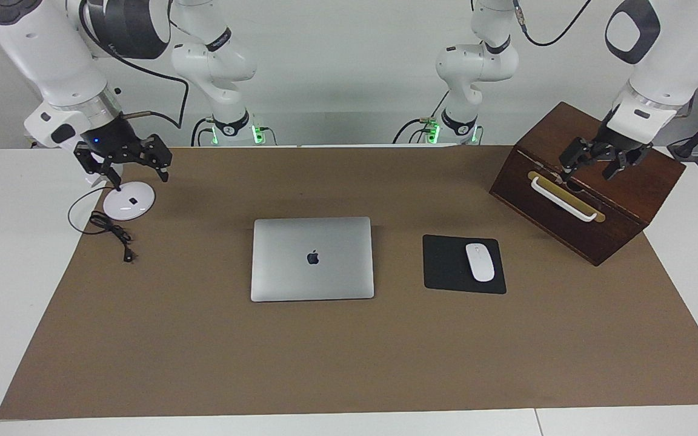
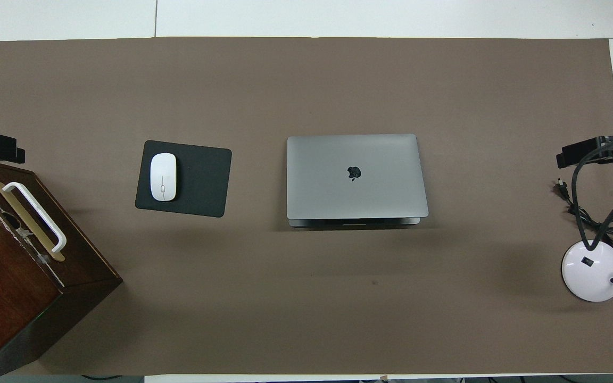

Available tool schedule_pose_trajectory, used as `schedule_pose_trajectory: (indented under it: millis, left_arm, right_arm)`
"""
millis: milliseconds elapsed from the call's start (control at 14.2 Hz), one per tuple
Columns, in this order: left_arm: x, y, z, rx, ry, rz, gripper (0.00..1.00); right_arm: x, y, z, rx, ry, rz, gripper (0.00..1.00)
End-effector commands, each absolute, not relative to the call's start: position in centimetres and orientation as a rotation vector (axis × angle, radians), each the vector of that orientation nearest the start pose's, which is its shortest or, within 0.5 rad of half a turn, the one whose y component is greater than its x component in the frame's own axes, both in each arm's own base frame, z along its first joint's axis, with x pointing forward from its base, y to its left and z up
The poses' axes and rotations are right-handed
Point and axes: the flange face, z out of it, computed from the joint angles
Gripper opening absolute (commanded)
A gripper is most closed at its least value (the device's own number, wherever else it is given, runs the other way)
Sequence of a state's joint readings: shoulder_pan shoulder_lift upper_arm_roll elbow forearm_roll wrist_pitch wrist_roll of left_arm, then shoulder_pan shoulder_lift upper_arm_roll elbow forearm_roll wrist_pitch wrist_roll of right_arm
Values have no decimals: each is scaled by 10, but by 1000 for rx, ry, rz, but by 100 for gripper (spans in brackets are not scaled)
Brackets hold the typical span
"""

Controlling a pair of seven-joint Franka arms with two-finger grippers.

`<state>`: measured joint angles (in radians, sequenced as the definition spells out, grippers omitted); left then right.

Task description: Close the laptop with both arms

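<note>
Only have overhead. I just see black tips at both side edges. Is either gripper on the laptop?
Observer: No. The left gripper hangs over the top of the wooden box, clear of the laptop.
Operator: Right one?
Observer: The right gripper is up over the mat's edge, at the right arm's end of the table.
Operator: Fingers?
Observer: Both grippers are open and hold nothing.

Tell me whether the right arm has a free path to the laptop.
Probably yes. The right gripper hangs over the mat's edge, and only bare brown mat lies between it and the laptop.
</note>
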<state>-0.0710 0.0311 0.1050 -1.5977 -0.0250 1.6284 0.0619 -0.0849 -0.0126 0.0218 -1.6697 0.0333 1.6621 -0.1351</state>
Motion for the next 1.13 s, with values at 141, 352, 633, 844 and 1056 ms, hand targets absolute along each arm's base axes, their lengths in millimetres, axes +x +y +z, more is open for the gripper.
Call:
schedule_pose_trajectory:
  millis: [141, 352, 633, 844, 1056]
  left_arm:
    - [571, 13, 602, -3171, -31, 4, 100]
    - [577, 14, 601, -3169, -46, -21, 100]
    - [577, 15, 604, -3165, -48, -13, 100]
    - [578, 14, 604, -3169, -43, -16, 100]
    - [579, 14, 605, -3168, -44, -33, 100]
  right_arm:
    - [551, -32, 593, -3115, -86, -42, 100]
    - [551, -32, 593, -3115, -86, -42, 100]
    - [551, -33, 593, -3115, -84, -42, 100]
    - [551, -32, 593, -3115, -84, -42, 100]
    - [551, -32, 593, -3115, -84, -42, 100]
